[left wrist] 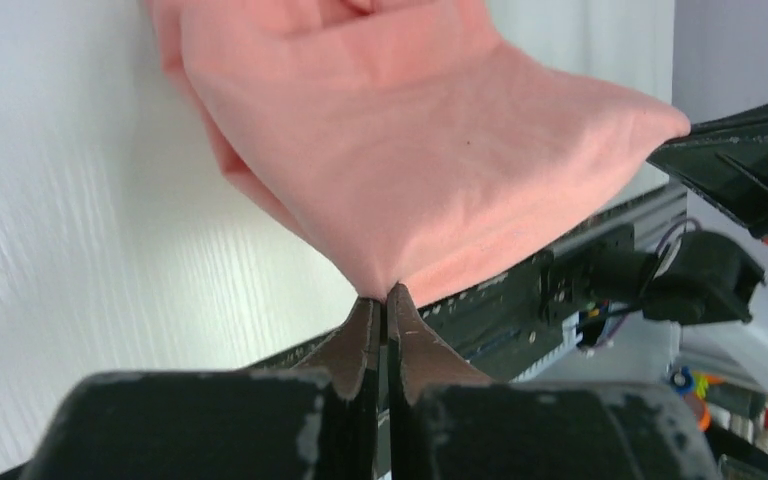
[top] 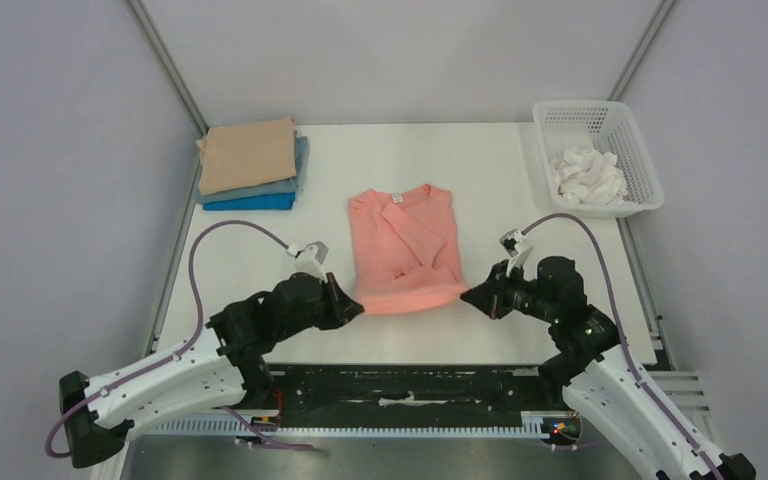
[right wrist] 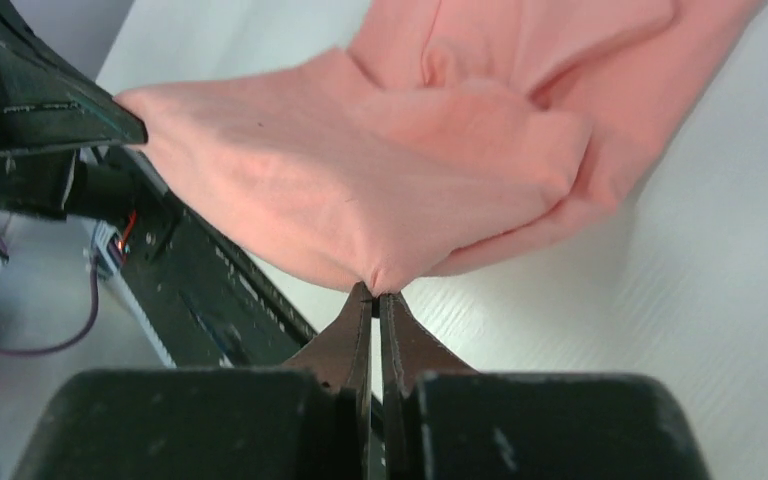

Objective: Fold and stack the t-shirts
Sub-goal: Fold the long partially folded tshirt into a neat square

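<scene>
Left gripper and right gripper each pinched tight 1 near hem corner of the salmon-pink t-shirt, which lay mid-way across the table with its near edge raised; 3 folded t-shirts sat stacked far left, white basket far right

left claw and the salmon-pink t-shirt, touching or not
Touching. The left wrist view shows the left claw shut on a corner of the salmon-pink t-shirt, with the cloth pinched between its tips.

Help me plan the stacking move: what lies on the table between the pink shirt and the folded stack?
Nothing: the top external view shows only bare white table between the pink shirt and the folded stack.
</scene>
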### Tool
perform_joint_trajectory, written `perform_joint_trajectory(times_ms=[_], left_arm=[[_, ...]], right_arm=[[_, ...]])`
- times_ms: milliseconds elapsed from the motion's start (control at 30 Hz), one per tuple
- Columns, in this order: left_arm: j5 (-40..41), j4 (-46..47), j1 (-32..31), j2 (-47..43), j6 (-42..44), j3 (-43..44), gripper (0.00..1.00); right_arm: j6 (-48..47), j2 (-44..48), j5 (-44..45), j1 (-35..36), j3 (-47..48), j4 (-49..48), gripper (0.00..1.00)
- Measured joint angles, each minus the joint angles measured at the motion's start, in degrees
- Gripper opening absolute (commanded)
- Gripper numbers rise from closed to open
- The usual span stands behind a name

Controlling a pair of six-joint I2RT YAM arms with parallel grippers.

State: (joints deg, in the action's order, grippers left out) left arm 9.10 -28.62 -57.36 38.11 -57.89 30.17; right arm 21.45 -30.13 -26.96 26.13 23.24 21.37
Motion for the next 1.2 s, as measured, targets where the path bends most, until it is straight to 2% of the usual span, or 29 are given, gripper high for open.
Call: perform_joint_trajectory(times_ms=[200, 367, 533, 933, 1200], left_arm=[[6.36, 0.17, 4.00, 11.28, 3.78, 10.84, 0.02], [4.68, 2.82, 14.47, 20.11, 8.20, 14.84, 0.02], [0.87, 5.84, 21.07, 25.79, 11.34, 18.73, 0.02], [-5.55, 9.42, 30.45, 40.09, 15.17, 30.67, 0.02], [-8.85, 10.40, 35.10, 49.86, 16.06, 35.01, 0.02]], right_arm=[[2.97, -7.72, 6.60, 0.00, 3.65, -10.21, 0.00], [2.51, -18.40, 10.78, -0.02, 9.42, -13.57, 0.00], [0.92, -26.12, 13.49, -1.11, 16.61, -15.08, 0.00], [-2.03, -40.94, 12.85, -5.68, 27.50, -19.43, 0.00], [-1.92, -52.63, 9.92, -7.74, 31.93, -24.30, 0.00]])
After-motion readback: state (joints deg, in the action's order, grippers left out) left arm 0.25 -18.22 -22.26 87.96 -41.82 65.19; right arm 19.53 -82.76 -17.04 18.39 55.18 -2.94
